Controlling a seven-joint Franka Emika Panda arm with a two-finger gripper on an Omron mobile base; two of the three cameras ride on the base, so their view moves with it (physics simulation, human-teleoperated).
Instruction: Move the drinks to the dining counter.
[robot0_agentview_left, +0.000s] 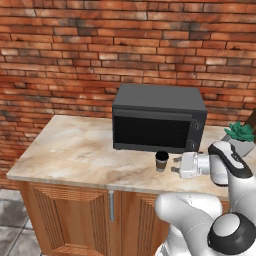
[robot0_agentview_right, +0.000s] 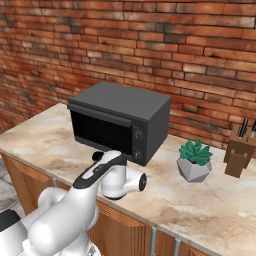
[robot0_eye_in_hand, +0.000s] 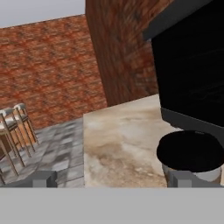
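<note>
Reaching sideways along the bench (robot0_agentview_left: 75, 150), the arm brings its fingers (robot0_agentview_left: 176, 166) level with the coffee cup (robot0_agentview_left: 161, 161), which stands just in front of the microwave (robot0_agentview_left: 159, 117), near the bench's front edge. The fingers are spread wide and hold nothing; the cup sits just beside them, apart from them as far as the left base view shows. Through the hand camera the cup's dark lid (robot0_eye_in_hand: 190, 151) looms close on the right, nearer one fingertip (robot0_eye_in_hand: 179, 181) than the other, with the microwave's black door (robot0_eye_in_hand: 192, 65) directly behind it.

That offset looks like the main risk: a close from here could catch the cup off-centre and tip or shove it against the oven door. A light, lidded cup may also slide along the marble rather than seat between the fingers. The tight gap to the microwave leaves little room for correction. A plant (robot0_agentview_right: 194, 161) and knife block (robot0_agentview_right: 238, 150) stand well clear, further along the bench.
</note>
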